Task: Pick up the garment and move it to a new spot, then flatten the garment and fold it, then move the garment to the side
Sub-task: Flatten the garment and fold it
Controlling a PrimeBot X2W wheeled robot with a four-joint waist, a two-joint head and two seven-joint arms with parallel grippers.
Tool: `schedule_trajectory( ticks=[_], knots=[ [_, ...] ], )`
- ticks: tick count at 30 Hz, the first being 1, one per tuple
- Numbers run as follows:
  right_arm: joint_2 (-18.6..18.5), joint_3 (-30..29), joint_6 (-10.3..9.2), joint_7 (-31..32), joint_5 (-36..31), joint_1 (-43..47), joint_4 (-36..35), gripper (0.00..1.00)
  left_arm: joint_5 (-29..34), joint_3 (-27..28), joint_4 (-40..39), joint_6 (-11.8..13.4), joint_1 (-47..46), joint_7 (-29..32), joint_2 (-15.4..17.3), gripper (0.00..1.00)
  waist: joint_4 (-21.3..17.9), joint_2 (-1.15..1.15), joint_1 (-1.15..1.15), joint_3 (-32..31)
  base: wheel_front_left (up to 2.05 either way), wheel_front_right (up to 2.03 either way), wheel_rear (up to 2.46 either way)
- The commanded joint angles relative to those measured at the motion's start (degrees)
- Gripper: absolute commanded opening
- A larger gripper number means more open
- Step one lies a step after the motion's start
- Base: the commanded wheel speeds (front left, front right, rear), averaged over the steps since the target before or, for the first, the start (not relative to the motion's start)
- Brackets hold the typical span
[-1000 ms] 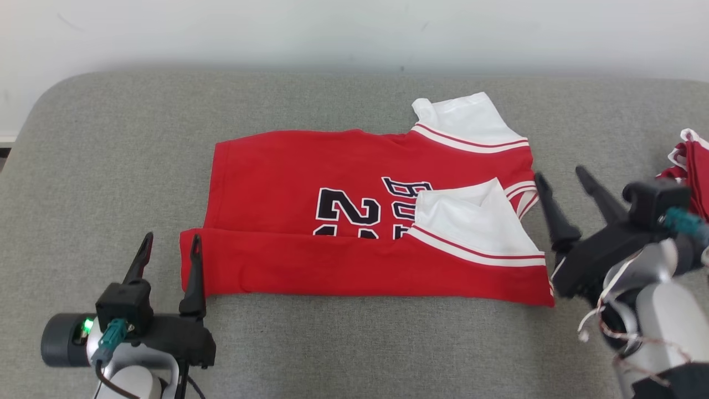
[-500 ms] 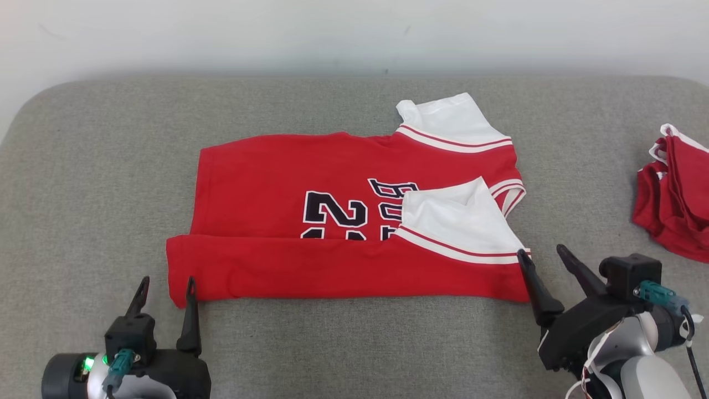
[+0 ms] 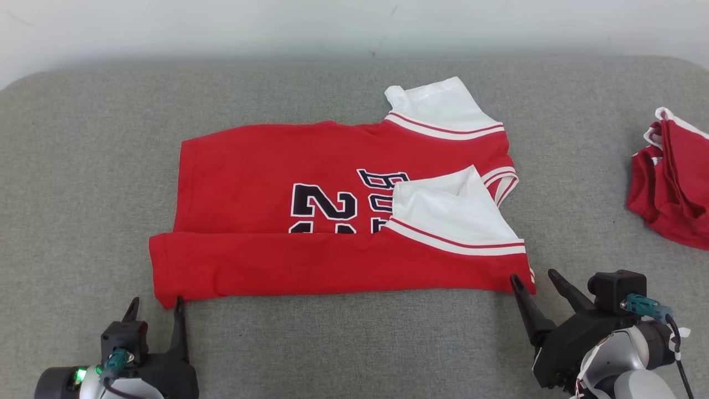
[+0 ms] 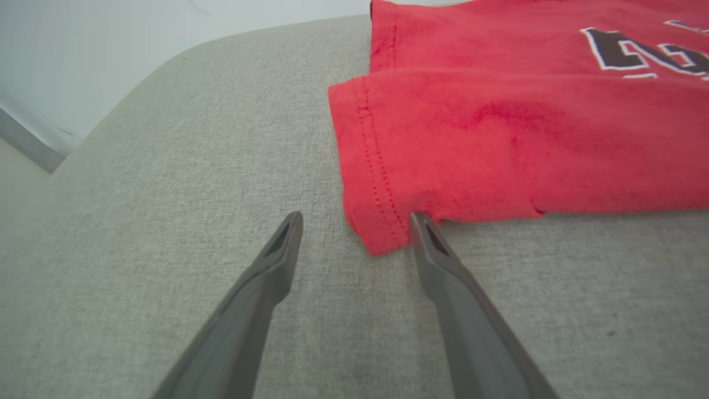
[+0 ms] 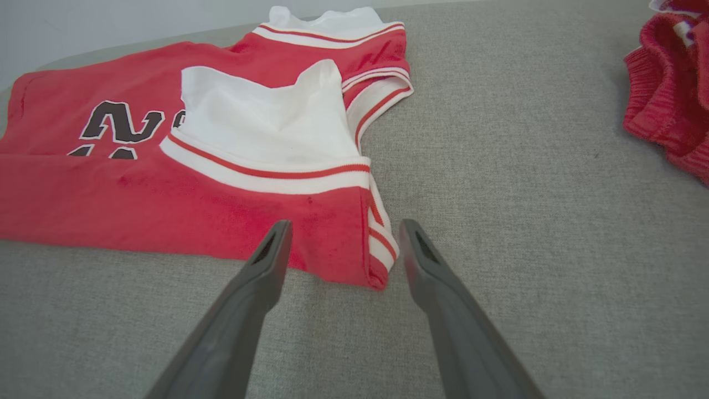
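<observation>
The garment (image 3: 310,260) is a red jersey with white sleeves and black lettering, lying flat on the grey cushion with its near long edge folded over. My left gripper (image 3: 155,302) stands open at the jersey's near left corner (image 4: 376,238), fingers straddling that corner in the left wrist view (image 4: 354,221). My right gripper (image 3: 534,277) stands open at the near right corner (image 5: 376,271), which lies between its fingertips (image 5: 343,227). Neither holds any cloth.
A second red and white garment (image 3: 673,183) lies crumpled at the right edge of the cushion (image 3: 83,166), also in the right wrist view (image 5: 670,83). A pale wall runs behind. The cushion's rounded left corner (image 4: 111,100) drops away.
Both grippers have drawn back toward me and lower, from beside the jersey's side edges to its near corners. The head camera has shifted, so the scene slid left. The jersey lies unchanged.
</observation>
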Motion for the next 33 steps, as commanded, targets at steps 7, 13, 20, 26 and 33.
schedule_trajectory(
  ticks=[7,13,20,26,33],
  knots=[
    [0.0,0.9,-0.03,1.3,0.2,-0.1,1.3,1.0,-1.1,-0.3,5.4,-0.8,-3.8,1.7,-0.1,1.0,-0.3,0.0,0.0,0.8,0.0,0.0,0.0],
    [0.0,0.9,-0.03,0.9,0.4,-0.6,1.8,1.0,-1.5,-0.6,7.8,-1.6,-5.1,1.7,-0.2,0.16,-0.5,0.0,0.0,1.1,0.0,0.0,0.0],
    [0.0,0.7,-0.03,0.4,-0.3,-2.0,4.0,1.0,-2.0,-1.0,9.3,-2.1,-5.8,1.5,-0.6,0.09,-0.4,0.0,0.0,1.1,0.0,0.0,0.0],
    [0.0,1.3,-0.03,0.3,-0.8,-3.8,7.2,0.53,-2.4,-1.8,10.5,-2.6,-6.3,1.5,-1.1,0.0,-0.1,0.0,0.0,1.0,0.0,0.0,0.0],
    [0.0,2.1,-0.03,0.2,-0.9,-5.3,9.4,0.0,-2.6,-2.3,10.9,-2.7,-6.9,1.2,-1.2,0.0,0.1,0.0,0.0,1.2,0.0,0.0,0.0]
  ],
)
